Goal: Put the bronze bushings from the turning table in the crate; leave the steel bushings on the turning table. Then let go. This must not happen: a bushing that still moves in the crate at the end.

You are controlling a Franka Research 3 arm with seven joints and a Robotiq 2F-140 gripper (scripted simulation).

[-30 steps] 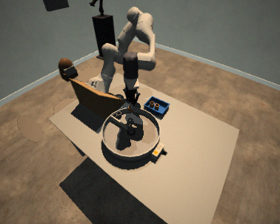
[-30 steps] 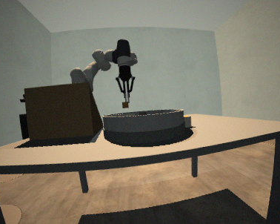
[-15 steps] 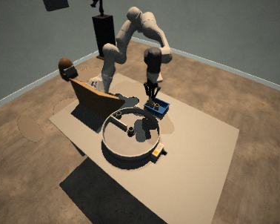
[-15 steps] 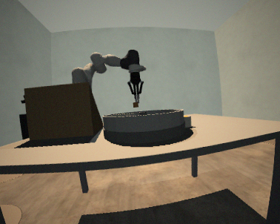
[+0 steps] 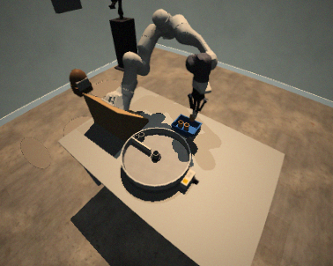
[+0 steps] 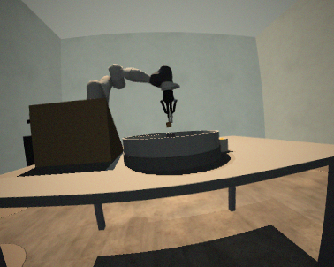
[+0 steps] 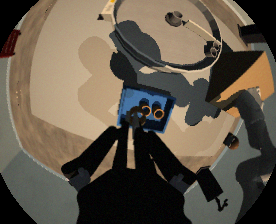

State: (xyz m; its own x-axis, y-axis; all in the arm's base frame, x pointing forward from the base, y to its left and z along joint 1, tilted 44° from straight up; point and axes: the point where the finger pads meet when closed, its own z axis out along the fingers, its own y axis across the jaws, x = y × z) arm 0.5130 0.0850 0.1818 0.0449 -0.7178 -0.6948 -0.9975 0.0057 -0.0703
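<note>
My gripper (image 5: 194,115) (image 6: 169,121) (image 7: 131,117) is shut on a bronze bushing (image 5: 192,118) (image 6: 169,125). It holds the bushing above the blue crate (image 5: 193,129) (image 7: 133,95), over the crate's left side in the wrist view. Two bronze bushings stand side by side in the crate, one (image 5: 181,123) (image 7: 159,114) beside the other (image 5: 187,126) (image 7: 146,111). On the turning table (image 5: 166,173) (image 7: 139,10), grey steel bushings (image 5: 141,136) (image 7: 213,50) sit close together by the wall, near the end of the pale bar. In the exterior view the turning table's wall hides them.
The pale bar (image 5: 142,146) (image 7: 198,29) runs from the dark hub (image 5: 155,155) (image 7: 174,19) towards the turning table's wall. A tilted brown panel (image 5: 110,116) (image 6: 69,134) (image 7: 249,75) stands beside the turning table. A small box with a yellow button (image 5: 188,179) sits at the turning table's outer edge.
</note>
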